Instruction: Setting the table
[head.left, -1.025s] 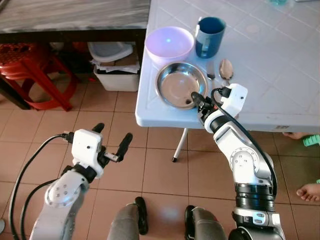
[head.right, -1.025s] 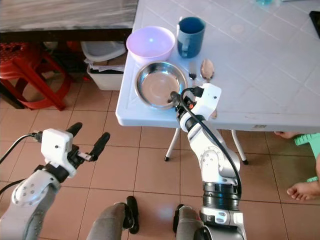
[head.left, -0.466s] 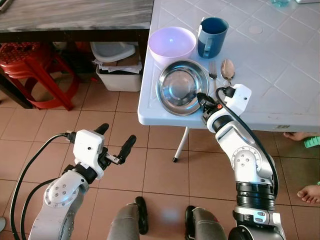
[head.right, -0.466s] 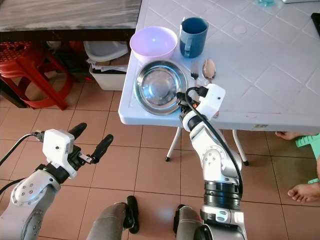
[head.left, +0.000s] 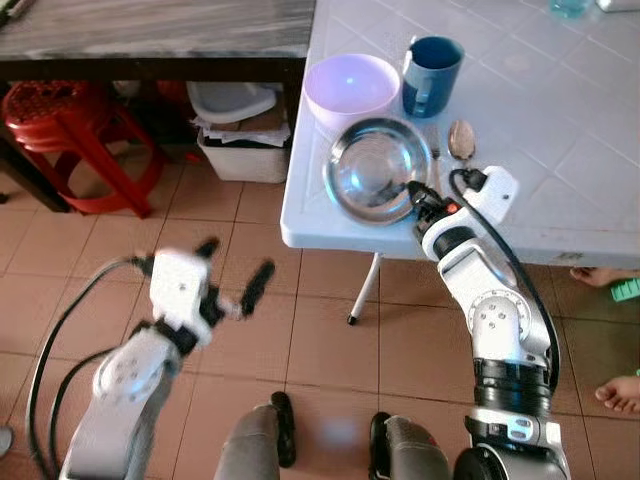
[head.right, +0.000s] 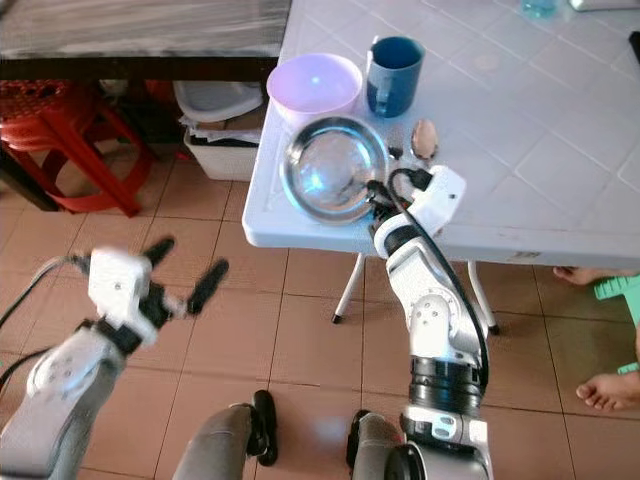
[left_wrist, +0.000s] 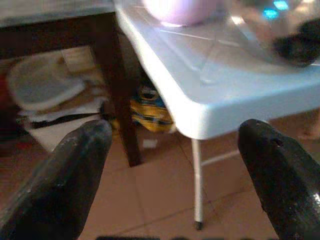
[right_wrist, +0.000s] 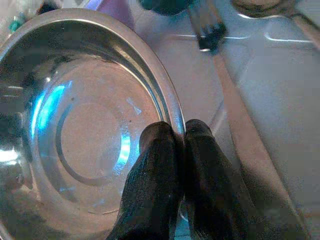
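White table (head.left: 560, 190): steel bowl (head.left: 372, 184) at near-left corner, lilac bowl (head.left: 351, 88), blue mug (head.left: 432, 75), fork (right_wrist: 220, 60), spoon (head.left: 462, 139) beside. Right gripper (right_wrist: 179, 136) pinched on steel bowl's rim; left gripper (head.left: 232, 270) spread wide, empty, over floor

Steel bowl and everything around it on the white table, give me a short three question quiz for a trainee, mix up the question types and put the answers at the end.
1. True or false: the right gripper is shut on the rim of the steel bowl.
2. Multiple choice: what lies between the steel bowl and the spoon? A) a knife B) a fork C) a napkin
3. Fill in: the left gripper hangs open over the tiled ____, away from the white table.

Key
1. True: one finger is inside the rim, one outside.
2. B, the fork.
3. floor. The purple bowl and blue mug stand behind the steel bowl.
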